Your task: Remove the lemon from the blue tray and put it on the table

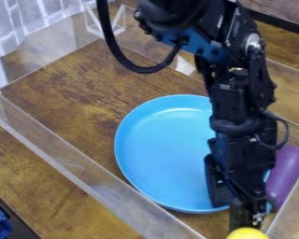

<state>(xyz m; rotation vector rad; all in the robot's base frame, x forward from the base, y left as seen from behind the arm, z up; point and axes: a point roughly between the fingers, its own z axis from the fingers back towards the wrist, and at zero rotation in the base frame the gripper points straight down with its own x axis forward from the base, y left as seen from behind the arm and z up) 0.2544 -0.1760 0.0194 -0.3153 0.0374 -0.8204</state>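
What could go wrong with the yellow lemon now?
The lemon sits right by the tip of the robot's hand, at the very bottom of the picture, so a small bump might send it rolling out of sight. The purple eggplant lies close beside the arm, so it could get knocked if the arm swings that way. The arm also hangs over the edge of the blue tray, so it might nudge the tray.
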